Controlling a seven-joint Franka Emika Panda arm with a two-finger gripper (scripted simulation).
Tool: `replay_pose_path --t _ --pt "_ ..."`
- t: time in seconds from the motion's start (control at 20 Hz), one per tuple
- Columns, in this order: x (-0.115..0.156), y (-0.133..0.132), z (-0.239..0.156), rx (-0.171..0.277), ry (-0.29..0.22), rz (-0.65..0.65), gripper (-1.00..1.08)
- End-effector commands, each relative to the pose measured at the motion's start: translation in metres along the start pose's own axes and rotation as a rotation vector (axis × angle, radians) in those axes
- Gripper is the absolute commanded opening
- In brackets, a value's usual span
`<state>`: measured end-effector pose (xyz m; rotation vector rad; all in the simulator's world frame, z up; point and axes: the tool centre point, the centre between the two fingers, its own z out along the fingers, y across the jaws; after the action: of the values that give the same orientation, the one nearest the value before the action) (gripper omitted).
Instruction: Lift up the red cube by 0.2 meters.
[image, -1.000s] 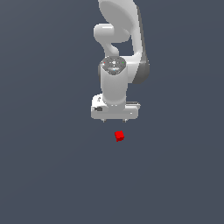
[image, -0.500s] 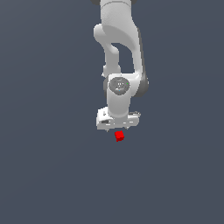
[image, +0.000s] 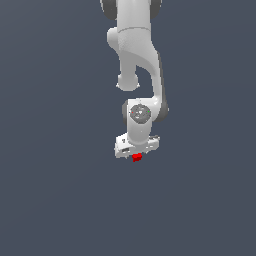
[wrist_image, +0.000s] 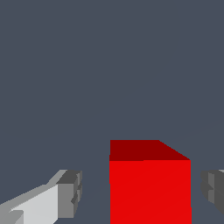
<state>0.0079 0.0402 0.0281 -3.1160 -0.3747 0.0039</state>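
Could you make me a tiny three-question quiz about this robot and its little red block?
1. True or false: the gripper has its fingers clamped on the red cube.
2. Where is the cube? A) between the fingers B) beside the gripper C) on top of the gripper
3. Fill in: in the exterior view, the cube peeks out just ___ the gripper.

Key: 1 false, gaps show on both sides; 2 A; 3 below.

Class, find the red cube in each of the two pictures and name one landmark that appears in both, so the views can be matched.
Exterior view: the red cube shows as a small red patch just under the white claw, a little below the picture's middle.
Wrist view: the cube looms large, standing between the two grey fingers with a gap on each side.
Shared landmark: the claw itself.
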Motion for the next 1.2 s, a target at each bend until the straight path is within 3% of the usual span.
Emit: replay_pose_path --t 0.0,0.15,0.2,0.8,1.15 --pt "0.002 -0.001 0.006 -0.002 0.002 -0.013 1.00" --pt "0.002 -0.001 0.008 -0.003 0.002 -0.018 1.00" --pt "0.002 -0.001 0.008 -0.003 0.002 -0.018 -1.00" --pt "0.002 -0.001 0.007 -0.003 0.002 -0.017 -1.00" --pt "0.001 -0.001 -0.016 -0.003 0.002 -0.017 -1.00"
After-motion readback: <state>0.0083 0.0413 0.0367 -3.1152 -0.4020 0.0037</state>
